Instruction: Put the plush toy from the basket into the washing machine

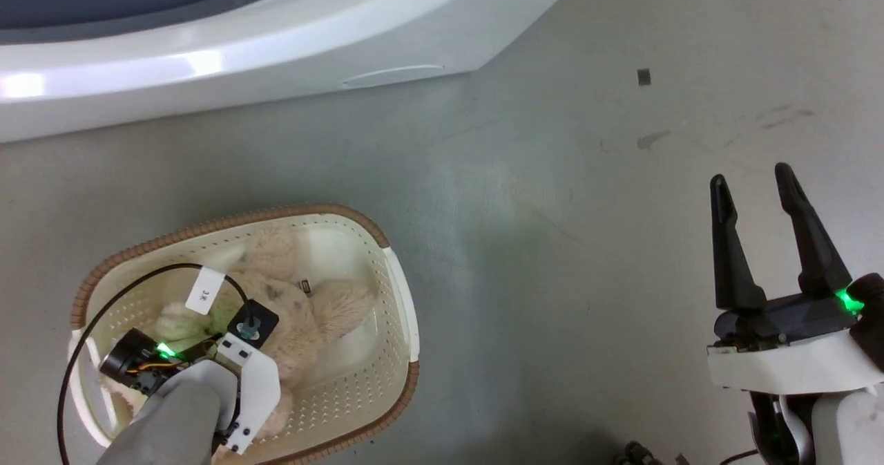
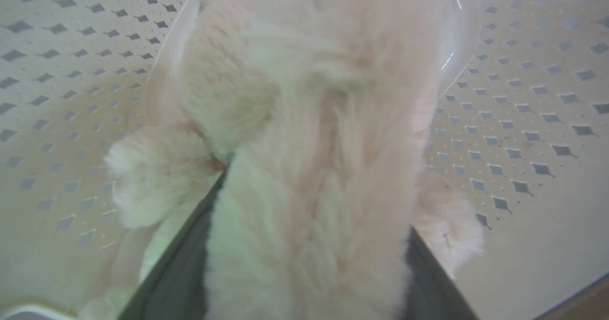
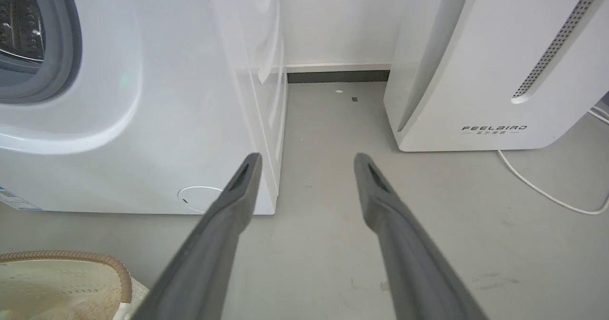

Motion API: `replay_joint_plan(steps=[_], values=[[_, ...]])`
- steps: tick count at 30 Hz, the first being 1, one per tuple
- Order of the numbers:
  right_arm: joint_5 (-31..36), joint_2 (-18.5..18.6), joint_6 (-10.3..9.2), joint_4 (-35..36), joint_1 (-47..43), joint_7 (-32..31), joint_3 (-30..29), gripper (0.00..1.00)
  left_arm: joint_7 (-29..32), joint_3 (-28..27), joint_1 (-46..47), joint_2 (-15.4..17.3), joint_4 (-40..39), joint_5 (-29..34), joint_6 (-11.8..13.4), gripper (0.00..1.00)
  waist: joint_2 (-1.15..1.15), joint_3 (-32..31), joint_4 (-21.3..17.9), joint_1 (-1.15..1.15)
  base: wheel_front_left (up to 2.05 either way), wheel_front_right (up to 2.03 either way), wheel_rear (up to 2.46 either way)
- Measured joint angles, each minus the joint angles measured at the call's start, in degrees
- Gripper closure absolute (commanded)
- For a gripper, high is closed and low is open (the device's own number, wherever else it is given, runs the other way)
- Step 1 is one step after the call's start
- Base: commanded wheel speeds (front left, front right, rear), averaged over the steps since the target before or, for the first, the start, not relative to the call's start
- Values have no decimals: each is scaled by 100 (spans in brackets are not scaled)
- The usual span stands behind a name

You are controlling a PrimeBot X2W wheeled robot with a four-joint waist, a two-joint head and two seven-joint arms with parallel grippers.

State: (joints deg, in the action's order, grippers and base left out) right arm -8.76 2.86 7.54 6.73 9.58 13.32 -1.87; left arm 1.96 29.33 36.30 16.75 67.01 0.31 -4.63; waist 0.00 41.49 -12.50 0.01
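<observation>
Apparently one plush toy point(image 1: 304, 327) lies in one basket point(image 1: 397, 292), left jaws gripping it.

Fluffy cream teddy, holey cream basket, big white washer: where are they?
fluffy cream plush toy point(image 2: 314, 168), left wrist view, furry body.
cream perforated basket point(image 1: 399, 292), head view, side wall.
white washing machine point(image 3: 181, 134), right wrist view, front panel.

The left arm point(image 1: 173, 410) reaches down at the lower left of the head view, its pale forearm and white wrist plate turned downward, a green light lit beside the black wrist camera. Its gripper point(image 2: 309, 244) has the two dark fingers point(image 2: 181, 277) spread, with cream fur pressed between them. The right gripper point(image 1: 770, 237) hangs at the lower right, fingers pointing up that view and held apart with nothing between them, a green light at its base.
</observation>
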Motion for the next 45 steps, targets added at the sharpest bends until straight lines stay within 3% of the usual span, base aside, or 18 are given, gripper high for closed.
replay_joint_plan(steps=[3,4,5,15,32,38,45], values=[[-2,0,0,14,50,38,-1,0,-5,91,87,21,168,-40,-10,2,0,116,-39,0,0,0,0],[-10,0,0,15,57,48,-2,0,1,122,115,22,224,-53,-23,67,0,146,-52,0,0,0,0],[-26,0,0,12,60,91,-4,0,-48,211,164,26,390,-113,-88,100,0,193,-81,0,0,0,0],[-37,0,0,-78,121,142,29,0,-578,264,74,-7,676,-409,-102,100,0,-229,-78,0,0,0,0],[177,0,0,-311,-441,143,-3,0,-1538,166,-622,-616,630,-817,-70,100,0,-2071,276,-1,0,0,0],[230,0,0,-365,-778,143,-105,0,-1624,137,-934,-800,135,-959,81,100,0,-2715,518,-1,0,0,0],[315,0,0,-375,-1067,143,-204,0,-1656,-85,-1536,-770,-1478,-1096,331,100,0,-3301,867,-2,0,0,0]])
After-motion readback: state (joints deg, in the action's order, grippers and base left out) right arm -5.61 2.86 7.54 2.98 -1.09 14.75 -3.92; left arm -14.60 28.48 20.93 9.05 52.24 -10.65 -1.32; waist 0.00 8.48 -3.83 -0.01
